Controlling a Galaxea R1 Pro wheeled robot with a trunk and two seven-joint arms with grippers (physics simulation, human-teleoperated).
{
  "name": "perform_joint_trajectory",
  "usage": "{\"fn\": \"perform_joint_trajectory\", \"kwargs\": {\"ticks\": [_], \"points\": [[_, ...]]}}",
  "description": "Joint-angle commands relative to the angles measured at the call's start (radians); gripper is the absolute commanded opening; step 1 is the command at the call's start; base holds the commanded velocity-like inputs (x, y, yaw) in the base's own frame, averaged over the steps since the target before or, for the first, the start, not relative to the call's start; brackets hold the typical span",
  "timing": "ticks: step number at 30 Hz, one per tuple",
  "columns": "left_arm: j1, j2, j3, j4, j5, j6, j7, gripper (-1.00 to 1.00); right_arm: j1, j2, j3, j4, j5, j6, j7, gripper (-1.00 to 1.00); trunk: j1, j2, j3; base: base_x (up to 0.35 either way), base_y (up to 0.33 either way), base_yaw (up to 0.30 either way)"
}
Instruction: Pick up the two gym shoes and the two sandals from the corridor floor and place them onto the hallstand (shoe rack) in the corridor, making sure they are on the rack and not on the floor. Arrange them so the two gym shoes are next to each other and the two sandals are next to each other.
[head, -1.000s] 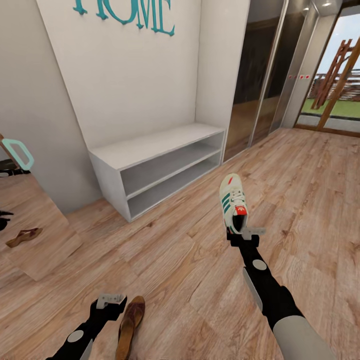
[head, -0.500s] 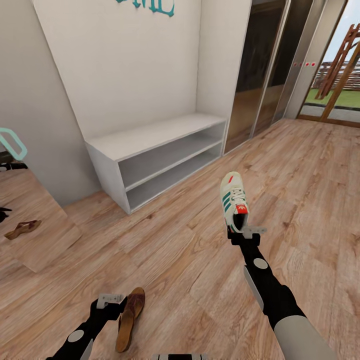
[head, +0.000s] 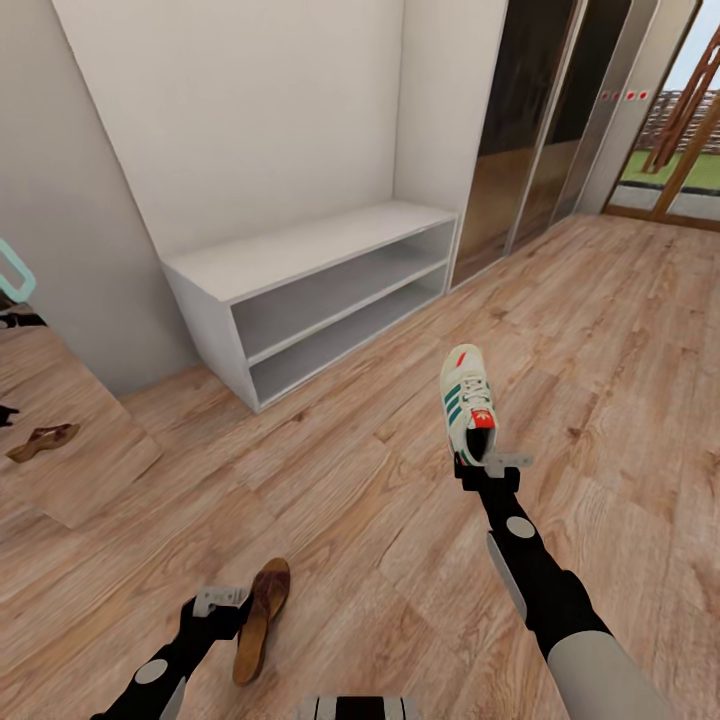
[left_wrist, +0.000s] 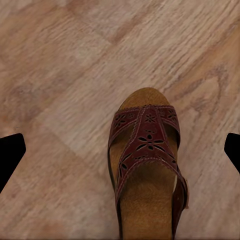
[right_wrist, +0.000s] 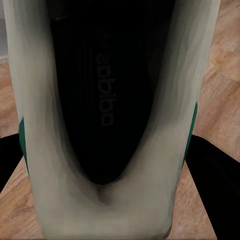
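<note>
My right gripper (head: 481, 457) is shut on the heel of one cream-white gym shoe (head: 467, 402), held above the corridor floor (head: 620, 340) with its toe pointing away. The right wrist view looks into the shoe's dark opening (right_wrist: 105, 100). One brown sandal (head: 260, 618) lies flat on the floor just right of my left gripper (head: 222, 603). The left wrist view shows the sandal (left_wrist: 147, 165) from above between widely spread fingertips (left_wrist: 10, 152), so that gripper is open. The other gym shoe is out of view.
A short white two-shelf hallstand (head: 300, 262) stands against the wall ahead, with no wall shelf above it. A mirror (head: 70, 480) leaning at the left reflects a sandal (head: 40, 441). Dark sliding doors (head: 530, 130) and a glass exit lie to the right.
The whole picture has shifted, so the camera moved; the wall lettering has left the view. The sandal now lies a little farther forward beside the left gripper. The right gripper keeps the shoe.
</note>
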Motion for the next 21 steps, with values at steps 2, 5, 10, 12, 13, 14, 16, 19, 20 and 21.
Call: {"fn": "perform_joint_trajectory", "kwargs": {"ticks": [2, 5, 10, 12, 13, 14, 16, 19, 20, 21], "points": [[-0.001, -0.001, 0.008, 0.000, -0.010, -0.004, -0.007, 1.00, -0.001, 0.000, 0.004, 0.000, 0.004, 0.000, -0.008, -1.00, 0.001, -0.001, -0.009, 0.000, 0.000, 0.000], [-0.001, -0.001, 0.008, 0.000, -0.009, -0.004, -0.007, 1.00, -0.001, 0.001, 0.004, 0.000, 0.004, 0.000, -0.008, -1.00, 0.002, -0.002, -0.020, 0.000, 0.000, 0.000], [-0.001, -0.001, 0.007, 0.000, -0.010, -0.005, -0.006, 1.00, -0.001, 0.002, 0.004, 0.000, 0.004, 0.000, -0.008, -1.00, 0.004, -0.003, -0.039, 0.000, 0.000, -0.050], [-0.001, 0.000, 0.007, 0.000, -0.009, -0.005, -0.005, 1.00, -0.001, 0.001, 0.004, -0.001, 0.004, 0.000, -0.008, -1.00, 0.005, -0.003, -0.047, 0.000, 0.000, -0.070], [-0.001, 0.000, 0.006, 0.000, -0.009, -0.005, -0.005, 1.00, -0.001, 0.002, 0.004, -0.001, 0.004, 0.000, -0.008, -1.00, 0.006, -0.003, -0.051, 0.000, 0.000, -0.022], [-0.001, 0.000, 0.006, 0.000, -0.009, -0.005, -0.005, 1.00, -0.001, 0.002, 0.004, -0.001, 0.004, 0.000, -0.008, -1.00, 0.006, -0.004, -0.055, 0.000, 0.000, -0.014], [-0.001, 0.000, 0.005, 0.000, -0.009, -0.004, -0.005, 1.00, -0.001, 0.002, 0.004, -0.002, 0.004, 0.000, -0.008, -1.00, 0.007, -0.004, -0.063, 0.000, 0.000, -0.007], [-0.001, -0.001, 0.004, -0.001, -0.009, -0.004, -0.005, 1.00, -0.001, 0.001, 0.004, -0.002, 0.004, 0.000, -0.008, -1.00, 0.008, -0.005, -0.075, 0.000, 0.000, -0.003], [-0.001, -0.001, 0.004, -0.001, -0.009, -0.004, -0.005, 1.00, -0.001, 0.001, 0.004, -0.002, 0.004, 0.000, -0.008, -1.00, 0.009, -0.005, -0.080, 0.000, 0.000, -0.001], [-0.001, -0.001, 0.004, -0.001, -0.009, -0.004, -0.005, 1.00, -0.001, 0.001, 0.004, -0.002, 0.004, 0.000, -0.008, -1.00, 0.009, -0.005, -0.085, 0.000, 0.000, 0.000]]}}
